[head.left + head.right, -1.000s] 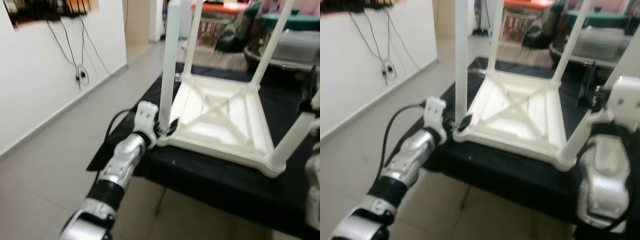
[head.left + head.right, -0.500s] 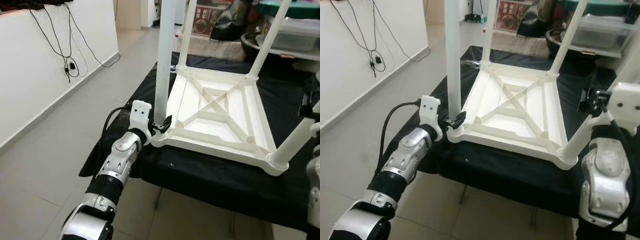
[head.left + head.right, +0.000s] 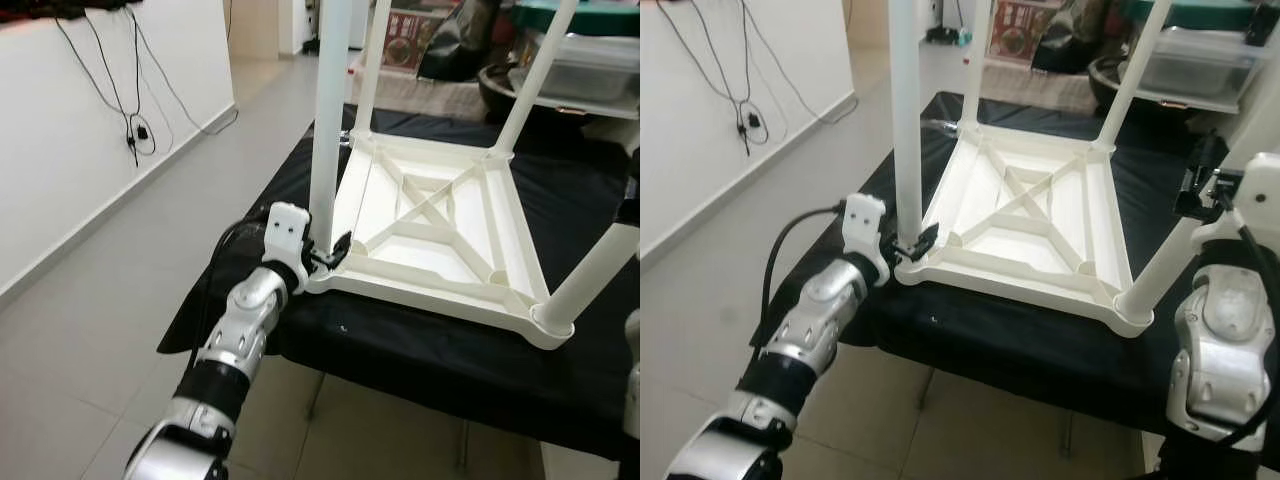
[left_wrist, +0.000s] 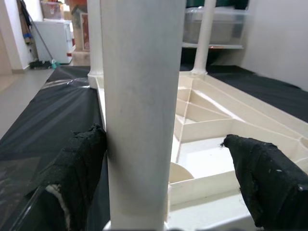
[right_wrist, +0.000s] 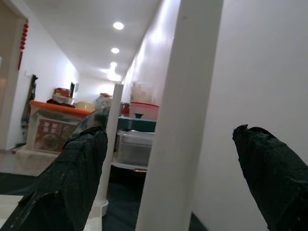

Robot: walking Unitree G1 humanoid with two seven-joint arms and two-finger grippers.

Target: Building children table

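The white plastic children's table [image 3: 440, 235] lies upside down on a black cloth-covered work surface [image 3: 440, 360], its ribbed underside facing up and four round white legs standing from its corners. You have the left gripper [image 3: 328, 256] at the near-left corner, at the base of the near-left white leg [image 3: 330, 110]. In the left wrist view that leg rises between the two black fingers [image 4: 79, 163]: one pad sits against the leg's side, the other [image 4: 264, 178] stands well apart over the ribbed underside, so the fingers are spread around the leg, not pinching it. The leg stands upright in its corner socket.

Your right gripper [image 3: 1210, 190] is at the near-right white leg [image 3: 1185, 235], which tilts outward from the near-right corner. In the right wrist view this leg passes between the spread fingers [image 5: 67, 178]; neither pad is seen touching it. The second pad [image 5: 274, 178] stands well to the far side of the leg.

Beyond the left fingers, the two far legs [image 3: 372, 60] stand from the far corners. Past the right fingers you see a clear plastic storage box [image 5: 134, 149] on a shelf, with a red-rimmed container above it. To the robot's left, black cables [image 3: 140, 100] hang down a white wall [image 3: 70, 170] above a pale tiled floor [image 3: 90, 330].
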